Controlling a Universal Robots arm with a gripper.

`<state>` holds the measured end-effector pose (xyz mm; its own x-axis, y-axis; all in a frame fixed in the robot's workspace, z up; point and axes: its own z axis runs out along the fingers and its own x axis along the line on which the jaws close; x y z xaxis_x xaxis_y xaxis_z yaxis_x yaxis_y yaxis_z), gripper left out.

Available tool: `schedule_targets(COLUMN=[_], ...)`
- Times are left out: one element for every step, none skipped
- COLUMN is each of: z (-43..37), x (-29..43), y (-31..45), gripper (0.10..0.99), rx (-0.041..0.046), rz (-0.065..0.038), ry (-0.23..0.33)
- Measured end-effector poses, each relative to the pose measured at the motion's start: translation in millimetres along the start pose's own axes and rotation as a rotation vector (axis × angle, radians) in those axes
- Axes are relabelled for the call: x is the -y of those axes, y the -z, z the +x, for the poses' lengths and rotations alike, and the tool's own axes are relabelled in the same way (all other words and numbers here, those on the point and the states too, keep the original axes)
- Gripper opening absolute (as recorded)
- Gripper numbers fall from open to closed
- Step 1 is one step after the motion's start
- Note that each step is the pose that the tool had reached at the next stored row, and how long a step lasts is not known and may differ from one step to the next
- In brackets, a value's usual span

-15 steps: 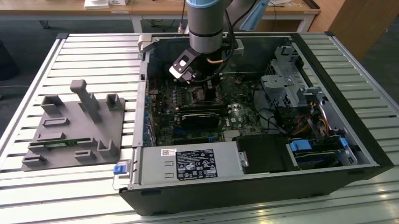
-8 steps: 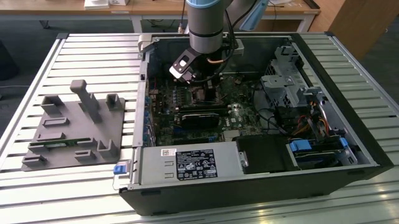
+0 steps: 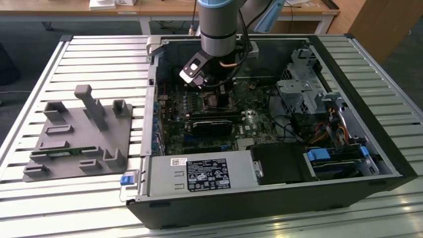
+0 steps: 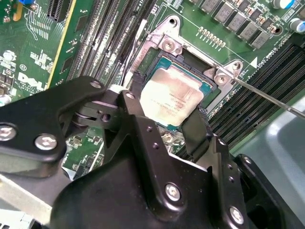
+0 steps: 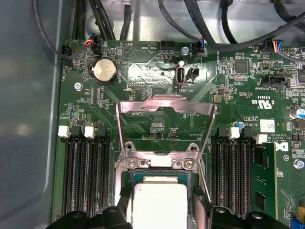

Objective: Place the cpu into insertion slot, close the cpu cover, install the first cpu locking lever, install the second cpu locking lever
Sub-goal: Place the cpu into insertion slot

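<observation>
While the cpu (image 4: 171, 98) lies in the insertion slot (image 4: 188, 55) with the pincer (image 4: 164, 121) right over it, the main risk as I read it is a chip that isn't fully flat. Its silver top looks square to the slot, but I can't confirm all 4 corners are down. A side load or skewed pull from the pincer could drag it across the contacts and bend them. I can't tell whether the pincer is clamping the chip or clear of it, so I'd treat it as possibly clamped.

Position: the cpu is directly under the pincer. In both wrist views the pincer's fingers cover parts of the slot on 2 sides, and much of the chip is in plain sight.

Risk 2: the cpu cover (image 5: 167, 105) stands open at the slot's side away from the pincer, with nothing holding it. A knock could drop it onto the chip.

Risk 3: 1 thin locking lever (image 4: 267, 95) sticks out free from a slot corner and looks easy to snag.

Black memory slots (image 5: 83, 176) flank the insertion slot on 2 sides, so clearance looks tight. All of this sits inside the open computer case (image 3: 264, 208) on the slatted table (image 3: 86, 59).
</observation>
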<state>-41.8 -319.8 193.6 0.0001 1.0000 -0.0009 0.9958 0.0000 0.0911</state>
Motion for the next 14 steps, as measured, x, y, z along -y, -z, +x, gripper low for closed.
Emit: schedule_targets(z=[0.0, 0.0, 0.0, 0.0, 0.0, 0.0, 0.0, 0.0, 0.0, 0.0, 0.0, 0.0, 0.0, 0.2], x=[0.0, 0.0, 0.0, 0.0, 0.0, 0.0, 0.0, 0.0, 0.0, 0.0, 0.0, 0.0, 0.0, -0.1], y=[0.1, 0.2, 0.2, 0.2, 0.2, 0.2, 0.2, 0.2, 0.2, 0.1, 0.1, 0.1, 0.2, 0.2], gripper=[0.596, 0.533, 0.533, 0.533, 0.533, 0.533, 0.533, 0.533, 0.533, 0.533, 0.545, 0.545, 0.608, 0.608], rx=[0.0003, 0.0003, 0.0003, 0.0003, 0.0002, 0.0002, 0.0001, -0.0002, -0.0002, -0.0004, -0.0005, -0.0004, -0.0003, -0.0004], rz=[0.000, 0.000, 0.000, 0.000, 0.000, 0.000, 0.000, 0.000, 0.000, 0.000, 0.000, 0.000, 0.000, 0.000], ry=[0.000, 0.000, 0.000, 0.000, 0.000, 0.000, 0.000, 0.000, 0.000, 0.000, 0.000, 0.000, 0.000, 0.000])
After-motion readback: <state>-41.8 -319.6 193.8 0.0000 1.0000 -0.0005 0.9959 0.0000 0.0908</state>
